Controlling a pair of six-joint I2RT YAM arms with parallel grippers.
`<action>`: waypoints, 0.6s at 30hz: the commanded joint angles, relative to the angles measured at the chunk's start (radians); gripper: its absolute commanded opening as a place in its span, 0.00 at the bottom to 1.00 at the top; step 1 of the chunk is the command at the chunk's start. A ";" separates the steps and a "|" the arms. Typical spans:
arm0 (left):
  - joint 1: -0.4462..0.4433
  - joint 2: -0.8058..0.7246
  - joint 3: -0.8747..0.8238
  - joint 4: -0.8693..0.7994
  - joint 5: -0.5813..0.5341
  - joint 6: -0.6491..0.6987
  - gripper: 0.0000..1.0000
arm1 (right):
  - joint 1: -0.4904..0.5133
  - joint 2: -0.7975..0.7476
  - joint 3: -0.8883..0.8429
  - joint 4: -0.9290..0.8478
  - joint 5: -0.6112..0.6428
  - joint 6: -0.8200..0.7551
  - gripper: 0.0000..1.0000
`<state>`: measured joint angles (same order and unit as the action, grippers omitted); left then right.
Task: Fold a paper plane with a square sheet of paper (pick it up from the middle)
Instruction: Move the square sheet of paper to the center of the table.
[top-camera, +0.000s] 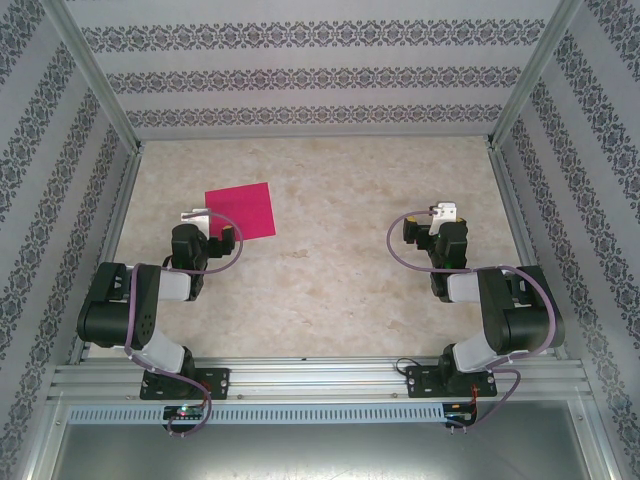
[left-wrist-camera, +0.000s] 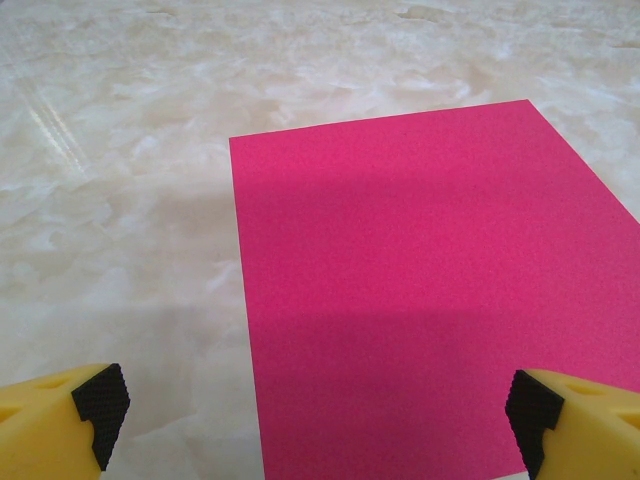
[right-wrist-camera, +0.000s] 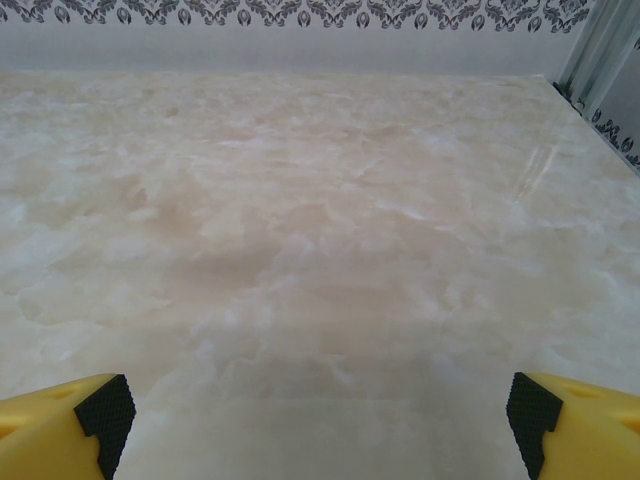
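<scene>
The square sheet of paper (top-camera: 241, 210) lies flat and unfolded on the marble table, at the left of centre. It is bright magenta-pink and plain. My left gripper (top-camera: 205, 232) hovers at the sheet's near left corner, open. In the left wrist view the sheet (left-wrist-camera: 430, 300) spreads out below and ahead of the wide-apart yellow fingers (left-wrist-camera: 60, 420), with nothing between them. My right gripper (top-camera: 428, 222) stands open over bare table on the right, far from the sheet. Its yellow fingers (right-wrist-camera: 580, 425) hold nothing. No folded paper plane is in view.
Patterned walls with metal posts (top-camera: 100, 80) enclose the table (top-camera: 330, 270) on three sides. An aluminium rail (top-camera: 320, 380) carries both arm bases along the near edge. Bare marble lies between the two arms.
</scene>
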<state>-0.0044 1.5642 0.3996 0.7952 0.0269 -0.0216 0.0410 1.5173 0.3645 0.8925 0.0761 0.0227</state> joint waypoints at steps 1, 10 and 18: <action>0.015 -0.005 0.021 0.020 0.017 0.017 1.00 | -0.011 -0.011 0.019 0.002 -0.022 -0.001 0.98; 0.016 -0.005 0.021 0.021 0.016 0.017 1.00 | -0.012 -0.009 0.022 -0.001 -0.024 -0.001 0.98; 0.015 -0.005 0.019 0.024 0.016 0.016 1.00 | -0.019 -0.008 0.025 -0.008 -0.041 0.003 0.98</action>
<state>-0.0044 1.5646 0.3996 0.7952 0.0269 -0.0216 0.0372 1.5173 0.3649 0.8894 0.0612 0.0227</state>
